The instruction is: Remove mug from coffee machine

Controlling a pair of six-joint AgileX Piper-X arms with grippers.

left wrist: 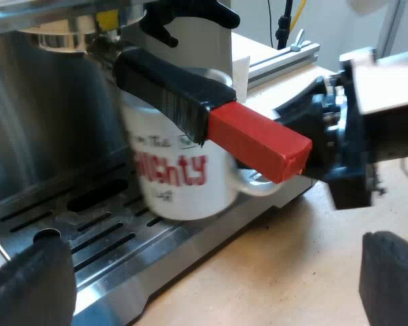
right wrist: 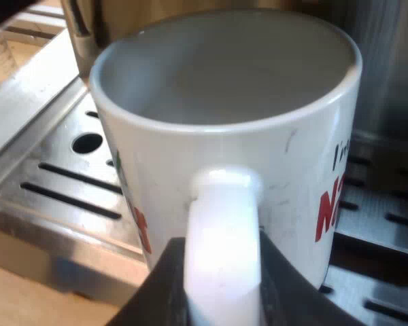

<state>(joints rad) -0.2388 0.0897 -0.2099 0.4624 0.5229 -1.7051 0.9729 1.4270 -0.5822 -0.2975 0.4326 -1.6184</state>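
A white mug (left wrist: 177, 176) with red lettering is at the espresso machine's drip tray (left wrist: 88, 231), under the holder's dark handle (left wrist: 170, 88) and its red end (left wrist: 258, 139). Whether the mug's base touches the tray I cannot tell. The right arm's gripper (left wrist: 319, 136) reaches in at the mug's handle. In the right wrist view, my right gripper (right wrist: 221, 278) is shut on the mug's handle (right wrist: 221, 224), with the empty mug (right wrist: 224, 136) over the slotted tray (right wrist: 61, 176). My left gripper (left wrist: 211, 285) is open and holds nothing, hanging over the table by the tray's edge.
The machine's steel front (left wrist: 47, 102) rises close behind the mug. The locked holder's handle juts out just over the mug's rim. A wooden table top (left wrist: 285, 272) lies beside the tray, and an aluminium rail (left wrist: 285, 58) runs farther off.
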